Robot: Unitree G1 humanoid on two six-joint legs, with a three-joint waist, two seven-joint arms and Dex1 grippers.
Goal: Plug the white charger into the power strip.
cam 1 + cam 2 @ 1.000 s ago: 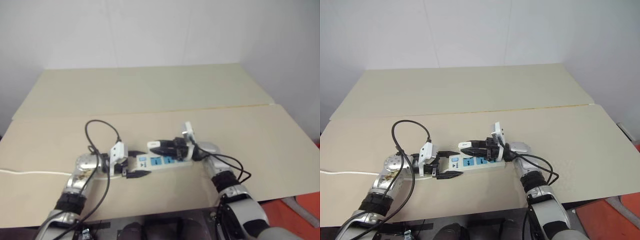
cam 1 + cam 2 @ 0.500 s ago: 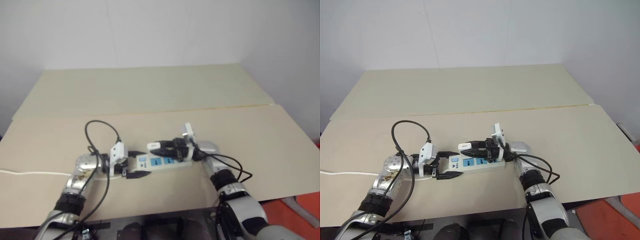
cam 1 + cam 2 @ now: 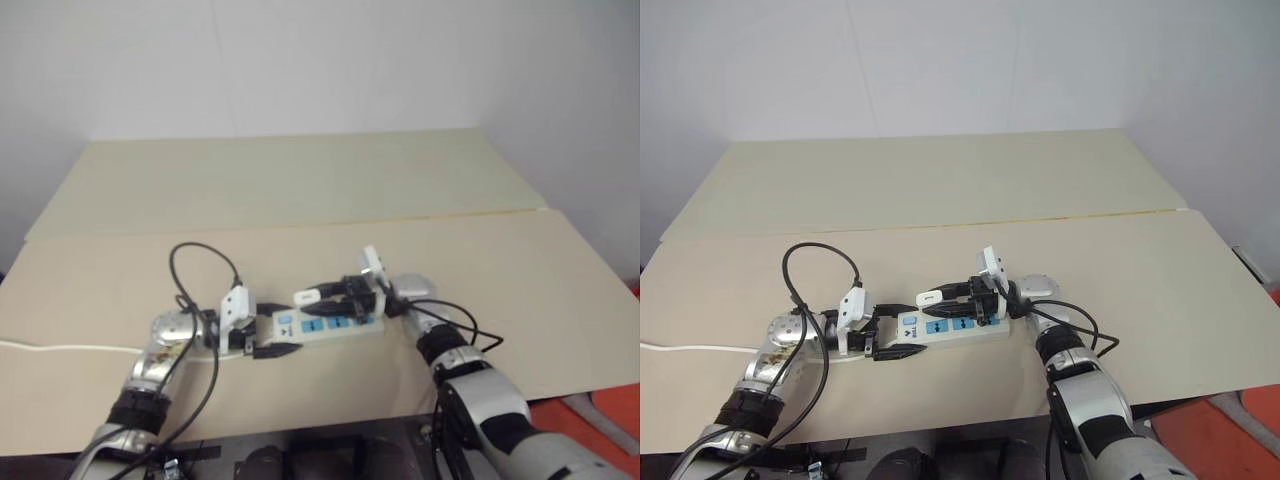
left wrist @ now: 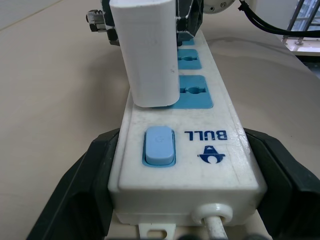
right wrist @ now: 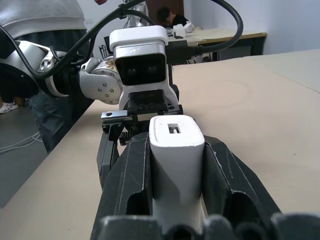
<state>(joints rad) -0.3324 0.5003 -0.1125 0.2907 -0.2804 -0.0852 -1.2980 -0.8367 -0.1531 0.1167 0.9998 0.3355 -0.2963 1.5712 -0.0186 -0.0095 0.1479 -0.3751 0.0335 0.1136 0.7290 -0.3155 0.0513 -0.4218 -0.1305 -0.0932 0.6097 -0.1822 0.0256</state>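
Smooth beige table (image 3: 300,190) bears, centre frame, the glossy white power strip (image 4: 190,150) gripped by the left gripper (image 3: 890,333), while the right gripper (image 5: 175,165) clamps the rounded white charger (image 5: 176,150).

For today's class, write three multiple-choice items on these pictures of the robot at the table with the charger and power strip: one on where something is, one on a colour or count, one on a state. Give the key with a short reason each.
1. Where is the white charger?
A. Lying on the table far from the strip
B. Over the power strip, at the socket next to its switch
C. On the floor

2. What colour are the sockets of the power strip?
A. Blue
B. Red
C. Black

3. How does the right gripper stand?
A. Wide open and empty
B. Shut on the white charger
C. Shut on the cord

Key: 1 B, the left wrist view shows the charger standing at the socket nearest the switch. 2 A, the socket faces are blue. 3 B, the right wrist view shows both black fingers pressed against the charger's sides.
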